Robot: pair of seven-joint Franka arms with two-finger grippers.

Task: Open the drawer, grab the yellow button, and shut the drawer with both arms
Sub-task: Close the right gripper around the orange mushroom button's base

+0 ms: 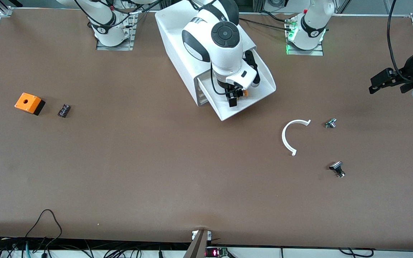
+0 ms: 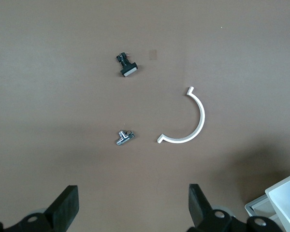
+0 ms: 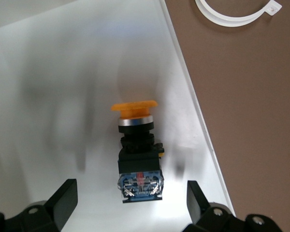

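Lower right of the front view: a small black-and-silver part [image 1: 337, 168] lies on the matte brown counter [image 1: 156, 172]. Just above it in frame sit a thin white plastic half-ring [image 1: 289, 138] and a second small metal fitting [image 1: 330, 123].

Mid left: an orange cube with a hole [image 1: 28, 103] and a small dark block [image 1: 63, 110], well apart from the work area.

Centre, upper half: the drawer [image 1: 260, 94] stands pulled out of the white box cabinet [image 1: 177, 43], a smooth, shallow white tray. The button [image 3: 137, 150] lies on its side on the tray floor, orange mushroom cap, metal collar, black body, blue terminal end.

Right hand [image 1: 233, 97] hovers directly over the button, fingers spread, one on each side of the body and not touching it. Judgement: lined up this way so the pads close across the flat black sides, not the rounded cap.

Right edge: left hand [image 1: 385, 81] waits in the air over the counter at the left arm's end, fingers spread, empty. Probably parked clear, ready for the drawer closing.
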